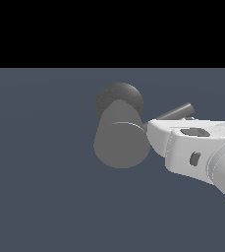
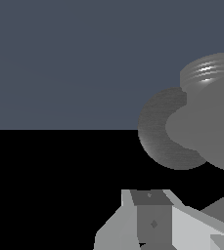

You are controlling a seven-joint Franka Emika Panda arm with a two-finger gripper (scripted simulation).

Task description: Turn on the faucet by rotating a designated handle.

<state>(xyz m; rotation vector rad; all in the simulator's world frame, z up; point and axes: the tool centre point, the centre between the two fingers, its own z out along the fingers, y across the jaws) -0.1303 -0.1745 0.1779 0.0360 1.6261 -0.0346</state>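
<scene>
The faucet (image 1: 120, 145) is a thick matte grey cylinder with its flat round end toward the exterior camera, and a darker rounded base (image 1: 119, 98) sits behind it. The handle (image 1: 176, 112), a thin grey rod, sticks out from the cylinder toward the exterior view's right. My white gripper (image 1: 151, 129) comes in from the right, its front end against the cylinder's side just below the rod. Its jaws are hidden by the hand. In the wrist view the faucet (image 2: 209, 122) and its dark base (image 2: 155, 132) loom close above one gripper finger (image 2: 151, 217).
A plain blue-grey floor (image 1: 40, 187) surrounds the faucet. My white arm (image 1: 224, 167) fills the lower right of the exterior view.
</scene>
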